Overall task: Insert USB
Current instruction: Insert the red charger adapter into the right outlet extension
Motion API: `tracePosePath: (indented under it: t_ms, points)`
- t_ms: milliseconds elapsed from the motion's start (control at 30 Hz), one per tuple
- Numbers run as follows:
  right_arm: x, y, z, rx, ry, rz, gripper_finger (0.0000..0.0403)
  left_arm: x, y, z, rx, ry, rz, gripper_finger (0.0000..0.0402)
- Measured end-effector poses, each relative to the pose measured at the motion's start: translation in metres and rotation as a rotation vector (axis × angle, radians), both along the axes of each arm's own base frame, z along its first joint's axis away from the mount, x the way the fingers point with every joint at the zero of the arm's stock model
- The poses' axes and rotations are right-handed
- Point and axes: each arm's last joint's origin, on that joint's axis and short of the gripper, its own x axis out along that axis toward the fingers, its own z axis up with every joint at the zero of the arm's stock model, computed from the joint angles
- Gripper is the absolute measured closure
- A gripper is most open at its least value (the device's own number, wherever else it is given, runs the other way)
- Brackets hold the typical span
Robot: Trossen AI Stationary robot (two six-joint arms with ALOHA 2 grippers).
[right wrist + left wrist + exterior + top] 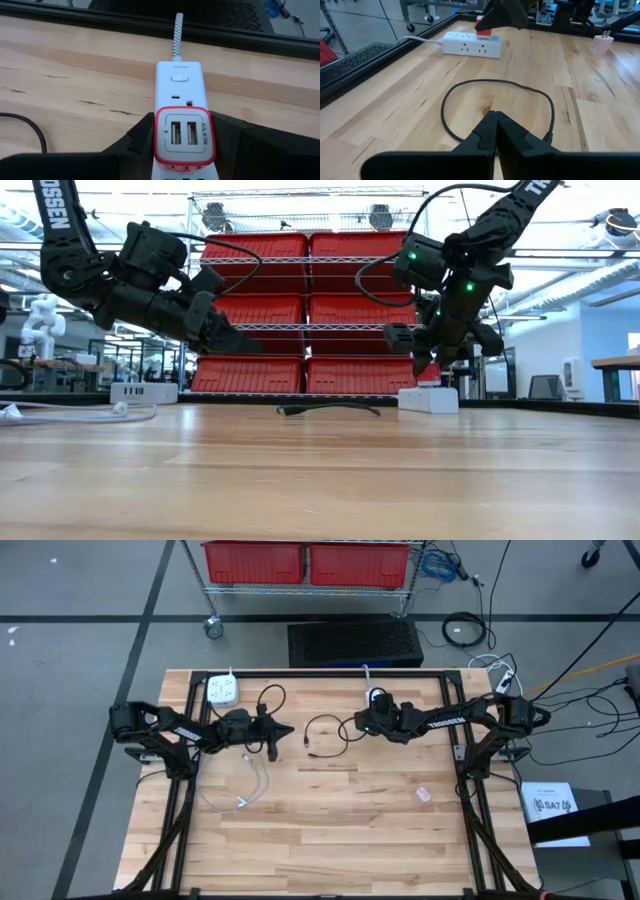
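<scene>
Insert USB, the plug not yet in hand: on the wooden table (330, 840) the black cable (495, 80) lies in a loose loop at mid-table, both its ends turned back toward the left gripper (289, 732), which hangs just beside the loop with its fingers pressed together and, as far as the wrist view shows, nothing between them. One cable end lies just beside those closed fingertips. That makes the left arm much the nearer to the plug.

Past the loop, toward the far edge, the right gripper (370, 722) has its fingers closed on either side of a red-rimmed USB charger at a white power strip (180, 80). The strip's long axis runs away toward the table's far edge, its braided cord leading off that way. The charger's two USB ports (182, 134) sit side by side within the red rim, facing the right wrist camera.

The coming move likely turns on this line: plug beside the left fingers, ports across the loop, the charger held steady.
</scene>
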Motion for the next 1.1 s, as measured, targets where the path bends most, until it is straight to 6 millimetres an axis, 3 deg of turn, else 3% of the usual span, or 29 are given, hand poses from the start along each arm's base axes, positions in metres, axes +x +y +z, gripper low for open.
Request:
tracePosePath:
  t_ms: [500, 667, 767, 1100]
  points:
    - [0.0, 0.002, -0.003, 0.044, 0.034, 0.056, 0.0283, 0.0, 0.0, 0.0, 0.0, 0.0, 0.0, 0.0389]
    - [-0.003, 0.0, -0.008, 0.08, 0.056, 0.051, 0.0171, 0.0, 0.0, 0.0, 0.0, 0.0, 0.0, 0.0389]
    - [-0.003, -0.002, -0.006, 0.093, 0.033, 0.05, 0.0136, 0.0, 0.0, 0.0, -0.001, 0.005, 0.003, 0.0389]
    - [0.007, -0.004, 0.006, 0.061, 0.055, 0.095, 0.0156, 0.0, 0.0, -0.001, -0.004, 0.015, 0.003, 0.0389]
